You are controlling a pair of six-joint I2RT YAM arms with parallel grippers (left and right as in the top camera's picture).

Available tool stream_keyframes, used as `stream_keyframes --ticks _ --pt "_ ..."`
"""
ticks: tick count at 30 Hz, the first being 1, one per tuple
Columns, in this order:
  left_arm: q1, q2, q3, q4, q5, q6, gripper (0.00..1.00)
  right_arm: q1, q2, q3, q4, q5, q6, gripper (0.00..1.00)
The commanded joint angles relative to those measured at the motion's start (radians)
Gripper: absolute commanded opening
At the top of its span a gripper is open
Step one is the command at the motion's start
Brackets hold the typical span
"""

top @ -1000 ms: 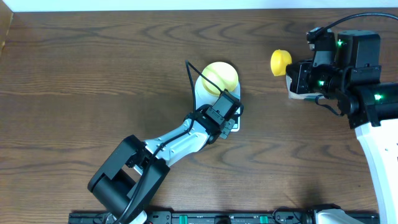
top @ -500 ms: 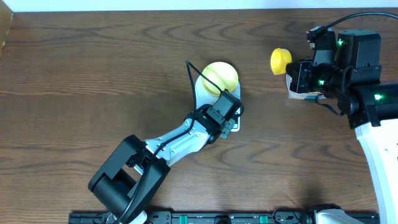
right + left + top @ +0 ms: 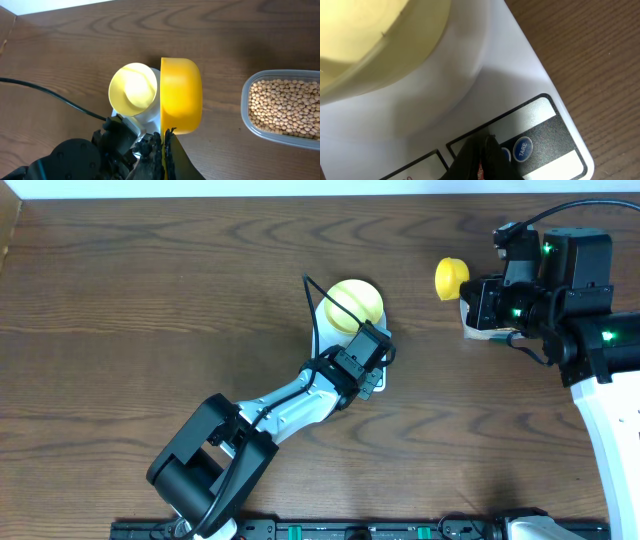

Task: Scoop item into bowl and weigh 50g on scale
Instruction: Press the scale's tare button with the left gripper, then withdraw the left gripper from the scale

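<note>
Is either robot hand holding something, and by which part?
The right gripper grips the yellow scoop by its handle end. The left gripper is shut on nothing, tips at the buttons of the scale.

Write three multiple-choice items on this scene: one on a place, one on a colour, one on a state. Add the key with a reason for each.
1. Where does the bowl stand?
A. on a plate
B. on the scale
C. inside a drawer

2. What colour is the scoop held by the right tool?
A. yellow
B. blue
C. green

3. The bowl is:
A. brimful
B. overturned
C. empty

Key:
1 B: the left wrist view shows it sitting on the white platform above the buttons.
2 A: it is bright yellow in the right wrist view.
3 C: the right wrist view shows only its bare pale inside.
</note>
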Motion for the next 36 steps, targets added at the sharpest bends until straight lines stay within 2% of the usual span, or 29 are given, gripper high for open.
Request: stream_keyframes --ticks 1,8,13,18,21,29,33,36 --pt "0.005 0.081 -0.036 -0.037 -0.003 0.006 0.08 -0.007 -0.005 0.021 0.000 -0.003 -0.015 0.01" --pt "0.004 0.064 -0.036 -0.077 -0.020 0.006 0.07 -0.017 -0.005 0.021 0.003 -0.003 -0.015 0.01" --pt "-0.015 -0.097 -0.030 -0.128 -0.002 0.006 0.08 -0.025 -0.005 0.021 0.003 -0.005 -0.010 0.01" --pt "-0.033 -0.257 -0.030 -0.208 0.134 -0.010 0.07 -0.028 -0.006 0.021 -0.011 -0.077 0.012 0.01" --pt "-0.042 -0.304 -0.030 -0.225 0.141 -0.012 0.08 -0.028 -0.006 0.021 -0.032 -0.086 0.012 0.01" --pt "-0.042 -0.321 -0.030 -0.220 0.129 -0.008 0.08 -0.029 -0.006 0.021 -0.072 -0.069 -0.016 0.01" --pt "-0.042 -0.297 -0.031 -0.194 0.018 -0.008 0.08 -0.029 -0.006 0.021 -0.096 0.002 -0.034 0.01" --pt "-0.042 -0.259 -0.031 -0.138 0.005 -0.008 0.08 -0.031 -0.006 0.021 -0.094 0.008 -0.034 0.01"
